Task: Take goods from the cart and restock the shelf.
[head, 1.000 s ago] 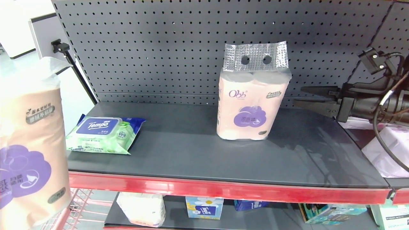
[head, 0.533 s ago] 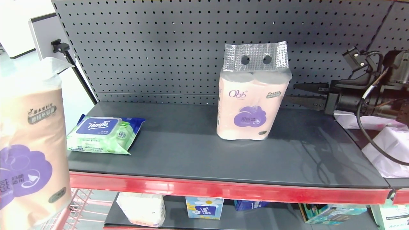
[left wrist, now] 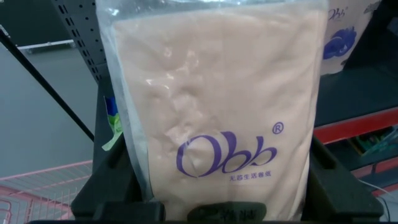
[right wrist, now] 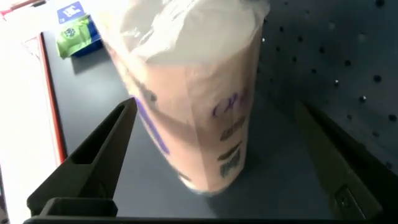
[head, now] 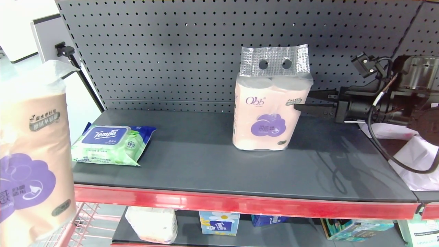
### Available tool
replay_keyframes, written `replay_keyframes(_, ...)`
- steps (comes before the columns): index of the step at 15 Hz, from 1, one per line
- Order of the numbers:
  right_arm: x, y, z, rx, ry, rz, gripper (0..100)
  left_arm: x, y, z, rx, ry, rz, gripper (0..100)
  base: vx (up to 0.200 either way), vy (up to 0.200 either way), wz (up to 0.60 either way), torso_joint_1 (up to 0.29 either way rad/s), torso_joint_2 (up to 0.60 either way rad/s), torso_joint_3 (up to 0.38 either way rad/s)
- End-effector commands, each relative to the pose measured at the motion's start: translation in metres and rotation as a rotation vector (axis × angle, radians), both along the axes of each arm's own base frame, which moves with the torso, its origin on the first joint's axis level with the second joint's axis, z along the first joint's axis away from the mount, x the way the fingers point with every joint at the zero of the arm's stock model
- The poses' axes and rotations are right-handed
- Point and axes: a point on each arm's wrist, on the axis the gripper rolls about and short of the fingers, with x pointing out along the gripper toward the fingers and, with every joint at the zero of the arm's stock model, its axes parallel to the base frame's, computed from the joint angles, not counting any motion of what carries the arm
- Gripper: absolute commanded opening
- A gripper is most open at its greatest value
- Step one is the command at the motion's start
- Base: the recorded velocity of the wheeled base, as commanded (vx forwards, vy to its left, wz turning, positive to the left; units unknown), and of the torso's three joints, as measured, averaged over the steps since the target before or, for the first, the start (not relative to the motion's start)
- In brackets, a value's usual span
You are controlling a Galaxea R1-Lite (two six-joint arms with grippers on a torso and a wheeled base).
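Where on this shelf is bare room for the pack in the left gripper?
Widest bare shelf deck: between the wipes pack and the standing roll pack, out to the red front lip. Also the front right corner. Crowded: beside that pack, where the open right gripper reaches it.

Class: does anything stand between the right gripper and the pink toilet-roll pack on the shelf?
Nothing visible does: the right gripper, jaws open, is just at the right edge of the pink plastic-wrapped toilet-roll pack on the grey metal shelf.

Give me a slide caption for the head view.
Open right gripper beside the upright toilet-paper pack on the shelf, wet wipes lying farther left.
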Motion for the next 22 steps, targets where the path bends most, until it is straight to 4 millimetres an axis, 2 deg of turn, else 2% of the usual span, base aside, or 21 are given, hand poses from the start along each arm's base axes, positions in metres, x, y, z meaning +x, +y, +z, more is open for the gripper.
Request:
replay_keyframes(1,0.01,0.002,0.0,-0.003,-0.01,0.006,100,0.001,0.0,0.0,0.001,0.0,0.0,0,0.0,0.0,0.0,0.0,0.0,0.0)
replay_keyframes(4,0.017,0.008,0.001,-0.002,-0.019,0.021,100,0.001,0.0,0.0,0.0,0.001,0.0,0,0.0,0.0,0.0,0.0,0.0,0.0)
replay_keyframes(7,0.015,0.027,-0.001,-0.002,-0.016,0.075,100,0.002,0.0,0.0,0.001,0.007,0.0,0,0.0,0.0,0.0,0.0,0.0,0.0)
replay_keyframes(11,0.018,0.039,-0.008,-0.001,0.003,0.118,100,0.002,0.0,0.001,0.002,0.005,0.003,0,0.0,0.0,0.0,0.0,0.0,0.0)
replay_keyframes(22,0.027,0.049,-0.017,-0.012,0.001,0.165,100,0.003,0.0,0.002,0.017,0.0,0.014,0,0.0,0.0,0.0,0.0,0.0,0.0)
